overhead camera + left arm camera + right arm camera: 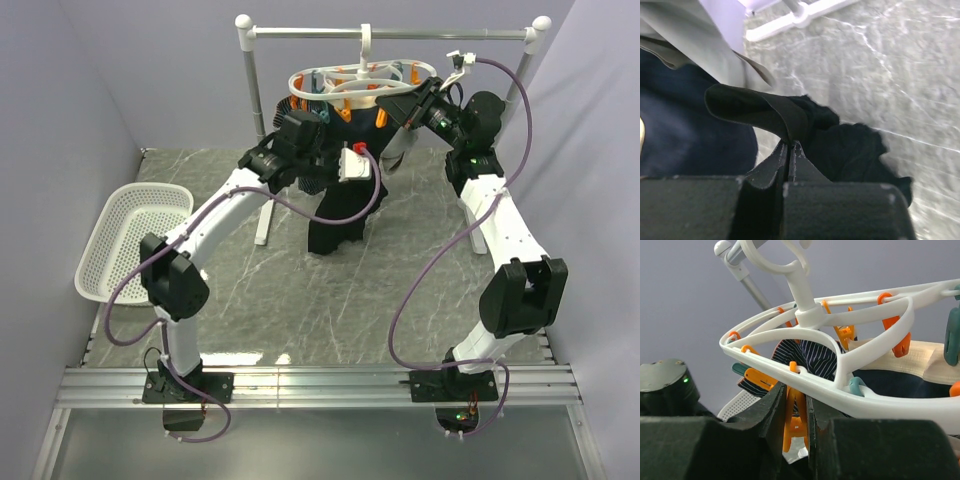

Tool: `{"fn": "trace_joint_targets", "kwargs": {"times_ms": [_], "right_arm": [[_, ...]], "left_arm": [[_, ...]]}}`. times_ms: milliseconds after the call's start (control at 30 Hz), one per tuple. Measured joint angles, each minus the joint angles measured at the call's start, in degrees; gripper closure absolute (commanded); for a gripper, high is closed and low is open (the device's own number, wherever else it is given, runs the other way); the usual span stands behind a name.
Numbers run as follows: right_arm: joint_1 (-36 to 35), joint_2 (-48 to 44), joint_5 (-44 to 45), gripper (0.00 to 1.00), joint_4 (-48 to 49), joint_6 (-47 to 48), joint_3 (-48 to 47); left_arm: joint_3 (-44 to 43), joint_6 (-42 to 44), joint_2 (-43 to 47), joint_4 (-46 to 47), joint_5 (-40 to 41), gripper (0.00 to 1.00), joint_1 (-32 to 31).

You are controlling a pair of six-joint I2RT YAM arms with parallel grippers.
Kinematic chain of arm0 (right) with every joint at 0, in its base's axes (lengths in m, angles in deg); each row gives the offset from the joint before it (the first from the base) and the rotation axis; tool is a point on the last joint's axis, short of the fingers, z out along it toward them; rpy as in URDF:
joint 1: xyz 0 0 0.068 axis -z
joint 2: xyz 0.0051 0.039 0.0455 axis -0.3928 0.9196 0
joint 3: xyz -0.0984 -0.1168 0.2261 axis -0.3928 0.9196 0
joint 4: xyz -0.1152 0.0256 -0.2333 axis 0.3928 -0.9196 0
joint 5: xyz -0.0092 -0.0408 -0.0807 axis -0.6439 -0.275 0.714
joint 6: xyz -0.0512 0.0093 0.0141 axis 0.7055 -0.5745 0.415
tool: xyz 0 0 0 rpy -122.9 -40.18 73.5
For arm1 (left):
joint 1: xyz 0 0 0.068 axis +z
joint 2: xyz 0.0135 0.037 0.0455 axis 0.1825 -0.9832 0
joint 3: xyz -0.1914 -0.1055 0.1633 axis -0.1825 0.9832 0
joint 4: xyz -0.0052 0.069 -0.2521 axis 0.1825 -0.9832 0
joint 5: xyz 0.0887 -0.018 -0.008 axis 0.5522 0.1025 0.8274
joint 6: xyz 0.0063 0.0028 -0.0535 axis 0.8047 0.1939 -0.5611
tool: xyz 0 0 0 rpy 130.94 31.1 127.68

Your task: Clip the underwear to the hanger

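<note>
The black underwear (338, 212) hangs limp below the hanger, its lower end hanging free above the table. My left gripper (791, 143) is shut on a fold of its waistband (760, 110), held up beside the clothes that hang from the hanger. The white oval hanger (360, 85) hangs by its hook from the rail, with orange and teal pegs around its loops. At the hanger's right side, my right gripper (796, 392) is shut on an orange peg (796, 421) under the near rim (865, 396), squeezing it between both fingers.
The silver rail stand (390, 33) spans the back of the table. A dark striped garment (815, 357), a navy cloth (685, 135) and a beige cloth (900, 360) hang from the hanger. A white mesh basket (135, 235) sits at the left.
</note>
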Motion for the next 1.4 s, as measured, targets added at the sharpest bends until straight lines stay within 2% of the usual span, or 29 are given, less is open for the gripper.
{"fn": "trace_joint_targets", "kwargs": {"times_ms": [167, 367, 800, 1000, 1400], "right_arm": [[0.0, 0.9, -0.6, 1.0, 1.8, -1.9, 0.1], [-0.5, 1.0, 1.7, 1.0, 0.9, -1.5, 0.3], [-0.9, 1.0, 2.6, 1.0, 1.5, -0.6, 1.1], [-1.4, 0.8, 4.4, 1.0, -0.5, 0.3, 0.9], [-3.5, 0.5, 10.7, 1.0, -9.3, 6.3, -2.3]], "left_arm": [[-2.4, 0.2, -3.3, 2.6, -1.9, 1.0, 1.0], [-7.2, -7.3, -7.0, 7.7, -0.3, 1.0, 1.0], [-1.4, -10.1, -4.2, 12.4, -1.9, 1.0, 1.2], [-1.7, -13.7, -4.2, 16.9, 2.8, 1.0, 0.7], [2.0, -14.3, -2.5, 24.0, 14.3, 1.0, -2.4]]}}
